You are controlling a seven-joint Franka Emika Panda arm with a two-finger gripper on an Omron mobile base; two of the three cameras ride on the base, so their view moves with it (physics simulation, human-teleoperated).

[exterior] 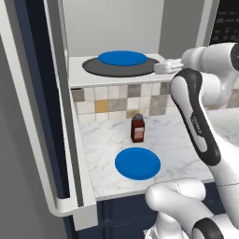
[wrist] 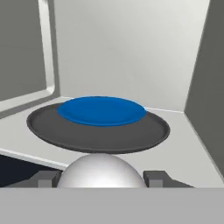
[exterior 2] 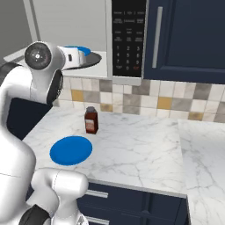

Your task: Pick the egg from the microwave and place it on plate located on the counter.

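In the hand view the white egg (wrist: 100,171) sits between my two dark fingertips (wrist: 158,177), and the gripper (wrist: 101,178) is shut on it. Just ahead lies the microwave's dark grey turntable (wrist: 131,135), carrying a blue disc (wrist: 101,110). From the left base view my gripper (exterior: 163,67) hovers at the front right edge of the open microwave (exterior: 116,28); the right base view shows the gripper (exterior 2: 75,56) at the same opening. The plain blue plate (exterior: 137,163) (exterior 2: 70,150) lies below on the white marble counter (exterior: 177,135), near its front edge.
The microwave door (exterior: 42,116) hangs open at the left. A small brown bottle (exterior: 137,128) (exterior 2: 91,120) stands on the counter just behind the plate. The black keypad (exterior 2: 128,39) and a navy wall cabinet (exterior 2: 184,35) are to the right.
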